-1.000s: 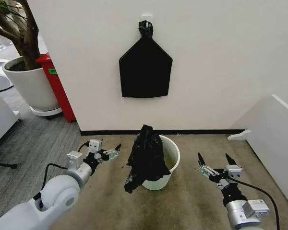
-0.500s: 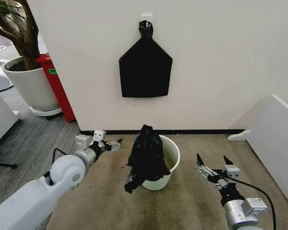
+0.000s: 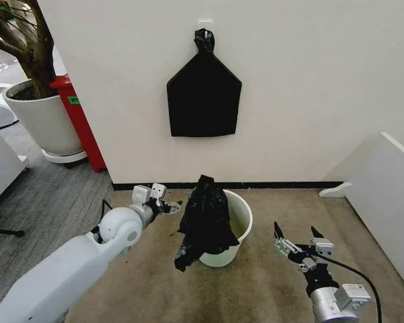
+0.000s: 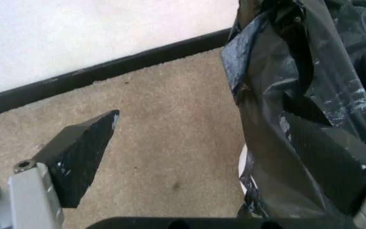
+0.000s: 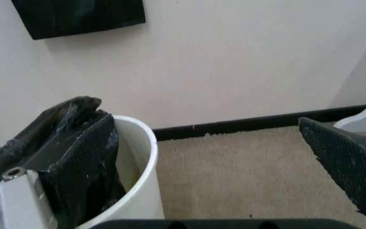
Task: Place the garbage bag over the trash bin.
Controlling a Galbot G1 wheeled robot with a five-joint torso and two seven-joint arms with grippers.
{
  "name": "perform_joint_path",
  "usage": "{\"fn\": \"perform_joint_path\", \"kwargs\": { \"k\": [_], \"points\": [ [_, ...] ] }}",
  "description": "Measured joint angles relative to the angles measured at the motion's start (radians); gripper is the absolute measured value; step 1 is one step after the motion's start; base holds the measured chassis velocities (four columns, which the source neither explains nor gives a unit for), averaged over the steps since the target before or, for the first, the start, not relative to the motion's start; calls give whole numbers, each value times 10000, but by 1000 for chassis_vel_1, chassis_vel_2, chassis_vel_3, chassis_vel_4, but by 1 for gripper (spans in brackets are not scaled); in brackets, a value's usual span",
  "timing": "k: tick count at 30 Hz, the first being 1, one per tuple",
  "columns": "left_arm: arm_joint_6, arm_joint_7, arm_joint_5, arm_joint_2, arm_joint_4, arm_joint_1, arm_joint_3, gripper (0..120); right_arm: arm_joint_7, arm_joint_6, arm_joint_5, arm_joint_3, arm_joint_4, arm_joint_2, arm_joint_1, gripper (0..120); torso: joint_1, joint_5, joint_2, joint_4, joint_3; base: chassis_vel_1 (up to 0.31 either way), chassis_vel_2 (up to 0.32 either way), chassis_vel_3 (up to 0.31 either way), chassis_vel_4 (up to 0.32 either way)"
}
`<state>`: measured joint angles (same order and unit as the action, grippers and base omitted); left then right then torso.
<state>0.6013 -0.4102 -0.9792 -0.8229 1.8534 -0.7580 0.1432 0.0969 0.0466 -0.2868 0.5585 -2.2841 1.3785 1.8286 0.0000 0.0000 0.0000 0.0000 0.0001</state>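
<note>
Bare carpet (image 3: 269,282) is left around the trash bin (image 3: 237,237), which is set near the wall. The garbage bag (image 3: 205,219) is draped over its left rim. The left gripper (image 3: 170,206) is held spread just beside the bag; the right gripper (image 3: 297,235) is held spread, well apart.

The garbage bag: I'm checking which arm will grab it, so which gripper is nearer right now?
Left. The left gripper sits right beside the garbage bag, jaws open; the right gripper waits well off past the trash bin.
</note>
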Motion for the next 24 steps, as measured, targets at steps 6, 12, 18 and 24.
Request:
{"fn": "perform_joint_path", "kwargs": {
  "k": [6,12,18,24],
  "points": [
    [-59,154,121,-168,-118,41,136,100,56,-12,42,-77,74,-43,-3,100,0,0,-1,0,0,0,0,0,0],
    [-21,178,232,-277,-301,100,304,100,63,-16,43,-111,177,-94,-12,100,0,0,-1,0,0,0,0,0,0],
    [-2,362,401,-568,-541,311,847,100,63,-35,135,-314,239,-157,1,100,0,0,-1,0,-1,0,0,0,0],
    [32,358,474,-799,-743,434,1230,100,72,-38,122,-284,255,-224,23,100,0,1,-1,0,-1,0,0,0,0]
  ]
}}
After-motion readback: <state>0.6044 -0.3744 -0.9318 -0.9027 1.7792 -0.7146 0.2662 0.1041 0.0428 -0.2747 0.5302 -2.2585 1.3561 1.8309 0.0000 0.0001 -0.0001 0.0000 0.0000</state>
